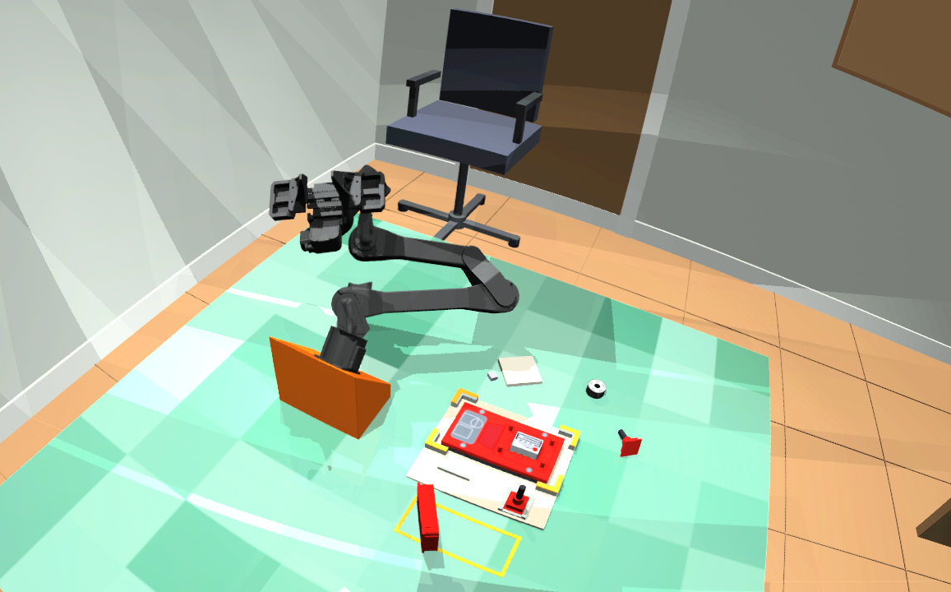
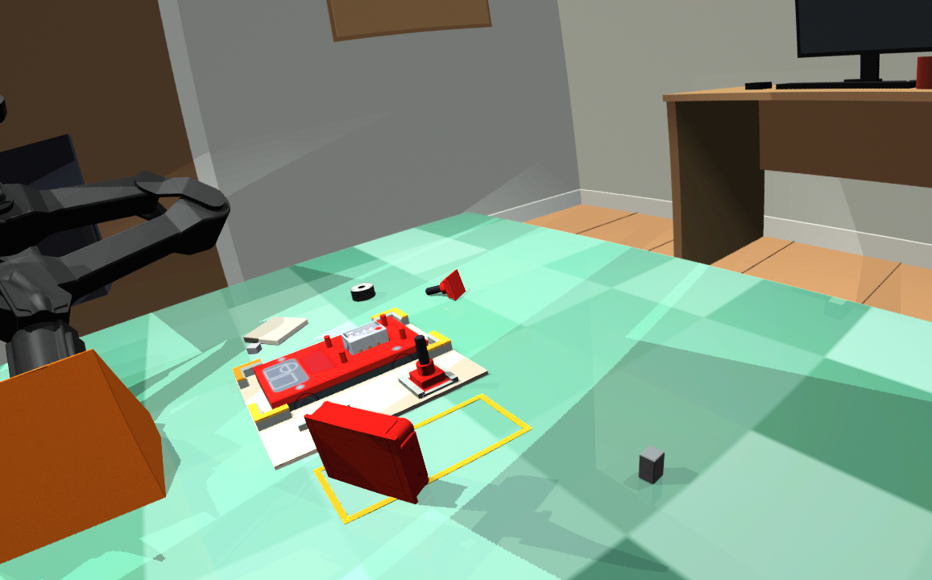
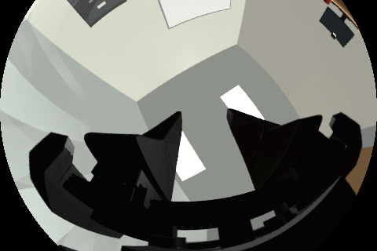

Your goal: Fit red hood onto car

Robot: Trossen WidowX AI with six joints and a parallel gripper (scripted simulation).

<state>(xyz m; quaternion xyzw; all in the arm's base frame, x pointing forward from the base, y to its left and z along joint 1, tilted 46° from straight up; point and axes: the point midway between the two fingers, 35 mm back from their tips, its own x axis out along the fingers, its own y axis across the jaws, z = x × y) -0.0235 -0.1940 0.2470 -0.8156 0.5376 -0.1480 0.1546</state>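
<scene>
the glossy red box-like hood shell (image 2: 368,450) is seen propped on edge over the near-left corner of a yellow outlined rectangle (image 2: 505,414) on the mint-green checkered table (image 2: 706,345), just in front of the white jig plate (image 2: 288,450), its long axis lying roughly crosswise to the flat red car chassis (image 2: 325,371) and its broad flat face tilted toward the exterior view. the black parallel-jaw gripper (image 3: 204,131) is held high and well apart from it, turned up toward the ceiling, its fingers about half spread with nothing gripped.

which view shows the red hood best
The exterior view: the hood is close and large there, tipped up on its edge beside the chassis, its broad red face to the camera. The top view shows it only as a narrow red strip. The wrist view, aimed at walls and ceiling, misses it.
</scene>
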